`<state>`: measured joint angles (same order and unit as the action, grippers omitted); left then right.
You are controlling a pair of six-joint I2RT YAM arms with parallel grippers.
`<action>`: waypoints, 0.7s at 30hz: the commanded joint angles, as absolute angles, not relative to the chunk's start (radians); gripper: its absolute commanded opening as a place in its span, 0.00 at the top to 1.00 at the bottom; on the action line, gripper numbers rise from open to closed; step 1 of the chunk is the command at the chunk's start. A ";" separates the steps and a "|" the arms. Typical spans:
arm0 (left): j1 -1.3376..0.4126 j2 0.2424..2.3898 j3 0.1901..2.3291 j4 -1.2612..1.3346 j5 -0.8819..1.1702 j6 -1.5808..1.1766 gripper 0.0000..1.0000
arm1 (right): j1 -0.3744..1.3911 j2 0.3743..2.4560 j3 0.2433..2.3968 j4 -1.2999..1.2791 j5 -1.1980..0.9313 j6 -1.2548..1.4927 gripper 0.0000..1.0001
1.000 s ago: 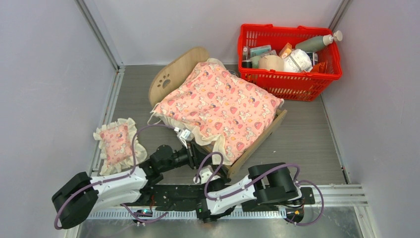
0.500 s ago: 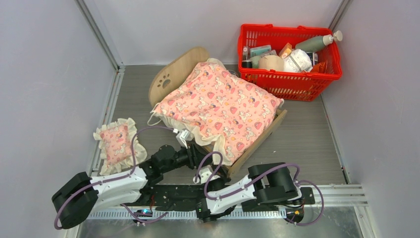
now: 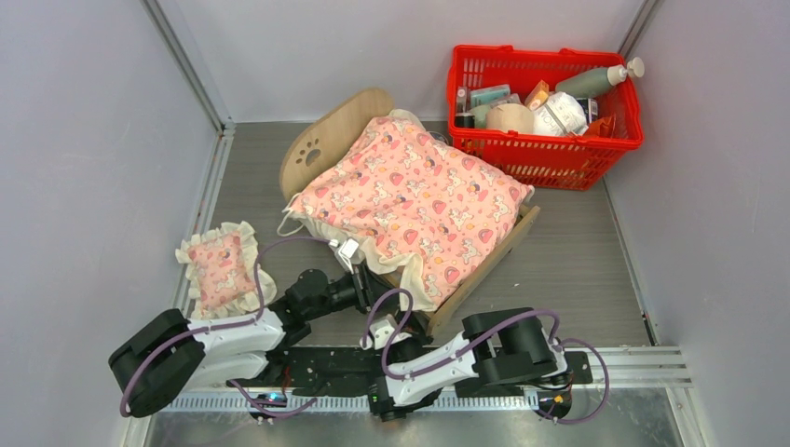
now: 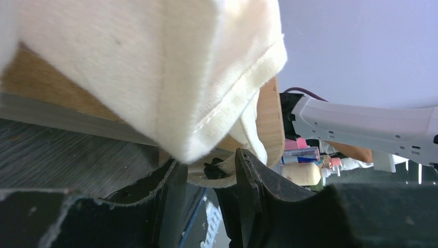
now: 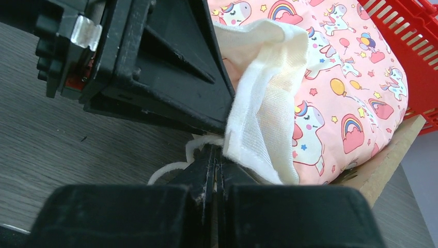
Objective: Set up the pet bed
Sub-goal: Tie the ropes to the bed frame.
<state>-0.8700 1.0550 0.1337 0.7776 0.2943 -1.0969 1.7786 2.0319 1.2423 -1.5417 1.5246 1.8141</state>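
The pet bed (image 3: 328,138) stands slantwise mid-table, paw-print headboard at the far left, its mattress hidden under a pink unicorn blanket (image 3: 419,197) with a cream frill. My left gripper (image 3: 361,279) is at the bed's near corner. In the left wrist view it (image 4: 209,173) is open, the cream frill (image 4: 206,103) hanging into the gap against the bed's wooden side (image 4: 269,121). My right gripper (image 5: 216,161) is shut just beside it, and the frill's hem (image 5: 258,124) touches its tips; whether it is pinched I cannot tell. A small pink frilled pillow (image 3: 219,270) lies at the left.
A red basket (image 3: 550,151) full of bottles and packets stands at the back right, close to the bed's far side. Grey walls close in on the left, the right and the back. A metal rail runs along the near edge by the arm bases.
My left gripper's jaws have widened at the blanket's near corner, and the left arm has shifted slightly. The right arm, the bed and the blanket have hardly moved.
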 commanded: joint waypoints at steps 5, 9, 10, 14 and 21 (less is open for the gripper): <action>-0.868 1.078 0.140 0.885 0.395 -1.126 0.59 | 1.783 2.036 1.280 -1.553 1.816 1.811 0.95; -0.868 1.087 0.137 0.894 0.421 -1.154 0.61 | 1.782 2.040 1.285 -1.553 1.815 1.822 0.95; -0.869 1.087 0.137 0.896 0.425 -1.162 0.62 | 1.782 2.041 1.286 -1.553 1.815 1.822 0.95; -0.871 1.082 0.139 0.901 0.422 -1.169 0.82 | 1.783 2.037 1.282 -1.553 1.815 1.824 0.95; -0.871 1.074 0.137 0.915 0.372 -1.181 1.00 | 1.786 2.023 1.253 -1.555 1.808 1.825 0.83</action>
